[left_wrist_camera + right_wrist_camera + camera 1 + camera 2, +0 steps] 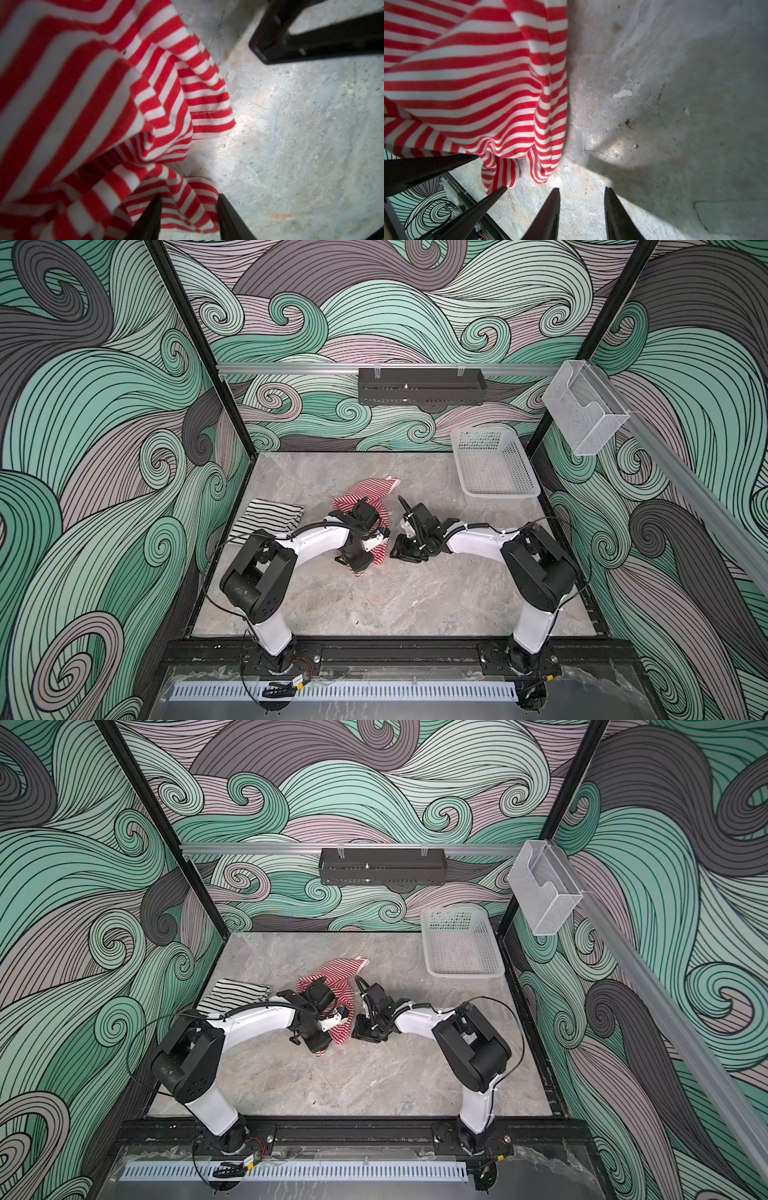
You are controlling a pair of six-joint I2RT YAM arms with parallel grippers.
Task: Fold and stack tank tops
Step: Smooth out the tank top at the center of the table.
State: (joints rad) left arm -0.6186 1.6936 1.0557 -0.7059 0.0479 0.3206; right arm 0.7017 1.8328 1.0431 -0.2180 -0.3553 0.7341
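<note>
While its two black fingers stand part open, not clenched, the left claw (pixel 190 196) straddles a fold of the red-and-white tank top (pixel 162 99); the cloth fills the gap and meets both fingers. The rest of that top is heaped in loose folds just beyond this claw, its hem draping onto the grey worktop (pixel 654 104). Just beside it, the right claw (pixel 581 188) is released, gripping nothing, with only bare worktop between its fingers and the top's hanging edge near one fingertip. On the left claw's outer side, away from the right claw, the black-and-white tank top (pixel 266 518) lies folded flat. Well beyond the right claw, a white basket (pixel 498 493) sits at the back corner.
</note>
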